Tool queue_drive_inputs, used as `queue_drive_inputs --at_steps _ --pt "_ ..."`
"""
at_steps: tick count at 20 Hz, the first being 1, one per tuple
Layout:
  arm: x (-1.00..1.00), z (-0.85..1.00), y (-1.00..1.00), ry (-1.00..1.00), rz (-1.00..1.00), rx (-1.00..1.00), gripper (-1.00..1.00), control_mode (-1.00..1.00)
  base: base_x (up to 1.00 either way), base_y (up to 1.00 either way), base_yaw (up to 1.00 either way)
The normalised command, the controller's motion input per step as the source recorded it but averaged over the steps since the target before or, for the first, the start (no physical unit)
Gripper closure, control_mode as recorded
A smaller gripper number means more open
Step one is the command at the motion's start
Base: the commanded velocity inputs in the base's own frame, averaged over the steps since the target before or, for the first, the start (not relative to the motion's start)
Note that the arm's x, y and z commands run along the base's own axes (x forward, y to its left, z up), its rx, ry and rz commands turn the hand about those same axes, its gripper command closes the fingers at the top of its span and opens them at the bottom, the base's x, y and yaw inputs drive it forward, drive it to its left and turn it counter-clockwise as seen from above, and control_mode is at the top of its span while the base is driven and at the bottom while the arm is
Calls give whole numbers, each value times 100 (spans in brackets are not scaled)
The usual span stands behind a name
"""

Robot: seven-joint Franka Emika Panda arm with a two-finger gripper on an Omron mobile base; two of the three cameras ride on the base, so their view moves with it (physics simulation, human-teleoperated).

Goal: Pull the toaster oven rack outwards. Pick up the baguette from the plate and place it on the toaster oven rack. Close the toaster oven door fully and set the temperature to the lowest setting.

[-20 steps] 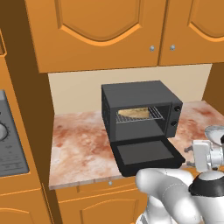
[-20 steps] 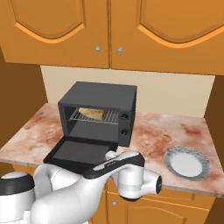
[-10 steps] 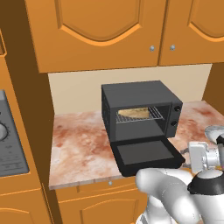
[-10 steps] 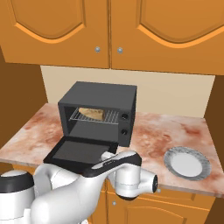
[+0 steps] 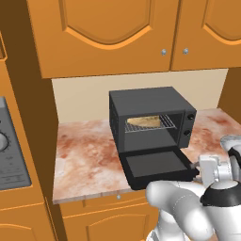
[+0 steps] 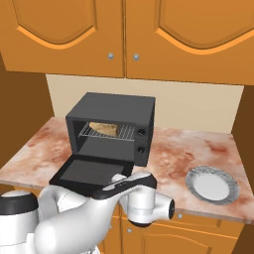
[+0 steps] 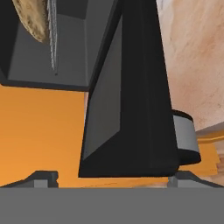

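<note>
The black toaster oven point(image 5: 150, 101) point(image 6: 114, 106) stands on the counter with its door point(image 5: 157, 164) point(image 6: 94, 171) folded down flat. Inside, the baguette point(image 5: 143, 121) point(image 6: 104, 129) point(image 7: 33, 17) lies on the wire rack point(image 5: 164, 123) point(image 6: 124, 133). The pale plate point(image 6: 212, 184) sits bare to the oven's right. My gripper point(image 7: 113, 177) is open and held low at the door's front edge. In the hand view the door point(image 7: 131, 100) stands edge-on between my fingertips point(image 7: 41, 177), and the end of its silver handle point(image 7: 186, 135) shows beside it.
Orange wall cabinets point(image 6: 124, 34) hang above the oven. The marbled counter point(image 5: 84, 160) has free room left of the oven and between the oven and the plate. A tall cabinet side point(image 5: 28, 117) bounds the counter on the left.
My hand has crept slightly toward the door's front edge. The oven, baguette and plate have not moved.
</note>
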Motion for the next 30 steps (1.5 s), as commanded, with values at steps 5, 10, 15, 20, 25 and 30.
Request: queue_drive_inputs --at_steps 5,10,15,20,25,30 --pt "13 -1 -5 0 0 -1 -100 -100 0 0 0" --pt "3 0 -35 0 0 0 -100 -100 0 0 0" --pt "-4 0 -42 0 0 0 -100 -100 0 0 0" --pt "24 -2 -7 0 0 0 -100 -100 0 0 0" --pt "10 -4 18 -1 0 -1 -100 -100 0 0 0" --pt "0 -23 24 -4 0 -3 -100 -100 0 0 0"
